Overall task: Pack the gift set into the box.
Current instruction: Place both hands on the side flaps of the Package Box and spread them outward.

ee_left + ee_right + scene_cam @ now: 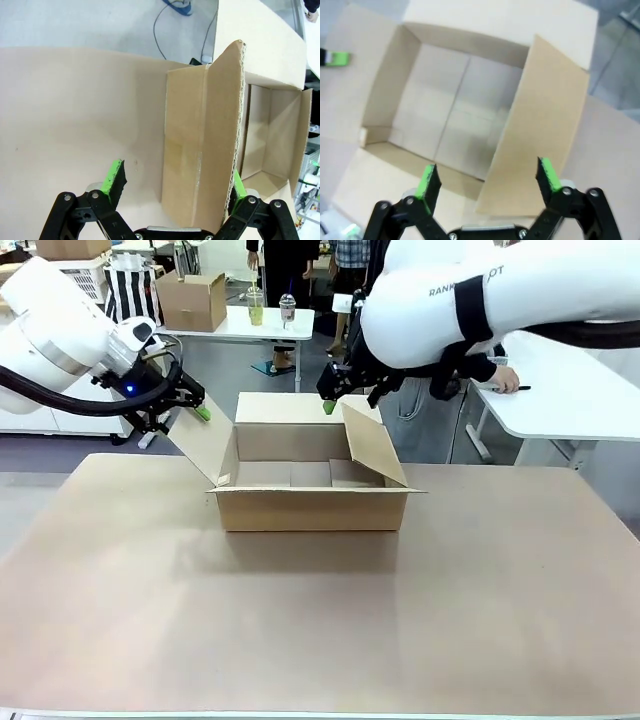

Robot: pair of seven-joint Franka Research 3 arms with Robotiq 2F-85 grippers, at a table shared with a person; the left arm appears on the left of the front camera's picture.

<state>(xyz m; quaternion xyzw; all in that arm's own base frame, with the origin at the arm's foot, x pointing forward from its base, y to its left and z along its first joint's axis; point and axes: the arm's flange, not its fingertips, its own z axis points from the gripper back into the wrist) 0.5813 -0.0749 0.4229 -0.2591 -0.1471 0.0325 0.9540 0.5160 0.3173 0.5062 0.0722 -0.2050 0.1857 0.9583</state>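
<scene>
The worktop (pixel 320 620) is carrying the box (pixel 310 508), which is sitting open and empty, below and between the two claws. Its left flap (pixel 205 440) is slanting up and outward, and in the left wrist view it is passing between the spread fingers of the left claw (pixel 177 177), its corrugated edge running just beside one green pad (pixel 239 182). I cannot tell whether they are touching. The right flap (pixel 375 445) is standing up and leaning inward over the opening. It is lying directly beneath the right claw (pixel 486 174), which is hanging released and wide apart above it.

The main risk, as I am judging it, is the empty carton's lightness. Any sideways push from the left claw on its flap is likely to slide or twist the whole box across the worktop rather than bend the flap back. A hard squeeze there is also likely to crush the corrugated edge. Beneath the right claw, the inward-leaning flap is threatening to drop over the opening and block packing. A descending finger is liable to catch its top edge and fold it further in.
</scene>
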